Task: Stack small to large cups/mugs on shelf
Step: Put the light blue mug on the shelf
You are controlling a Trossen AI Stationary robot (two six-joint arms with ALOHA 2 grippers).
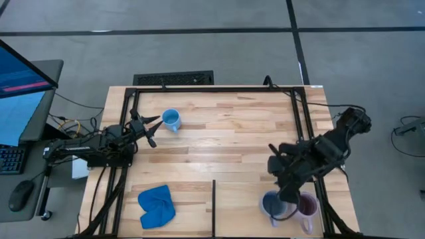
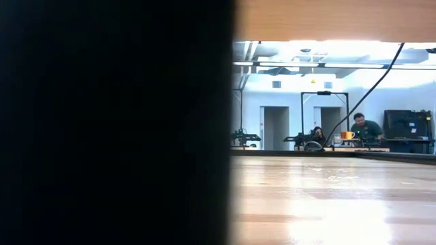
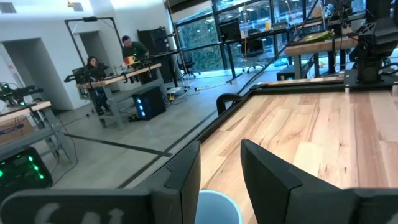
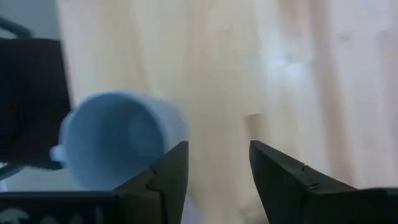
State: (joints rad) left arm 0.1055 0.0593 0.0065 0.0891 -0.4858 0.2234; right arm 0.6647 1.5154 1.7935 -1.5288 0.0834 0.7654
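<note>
Bright blue cloth [image 1: 157, 206]: lies crumpled on the near left part of the table [image 1: 226, 143], well apart from every mug; it plays no part in the stacking.

Left gripper [image 1: 157, 124]: reaches in from the left edge, its jaws standing partly apart and empty, the tips just beside the sky-blue mug [image 1: 171, 119]. The left wrist view shows the mug's rim below and between the two fingers [image 3: 186, 171], but the gripper is held level and still, not approaching for a grasp, and no contact is visible.

Sky-blue mug: upright on the far left part of the table, alone, not yet stacked.

Shelf [image 1: 259, 199]: the smaller wooden panel at the near right, edged by black rails; it is the judged destination for the stack.

Grey-blue mug [image 1: 272, 203]: stands on the shelf, touching or just beside the lilac mug [image 1: 307, 206].

Right gripper [image 1: 287, 194]: hangs over the grey-blue mug, jaws apart and holding nothing; in the right wrist view the mug sits beside one finger [image 4: 165, 177], not between them.

Stage, as judged: two mugs placed, one to fetch.
</note>
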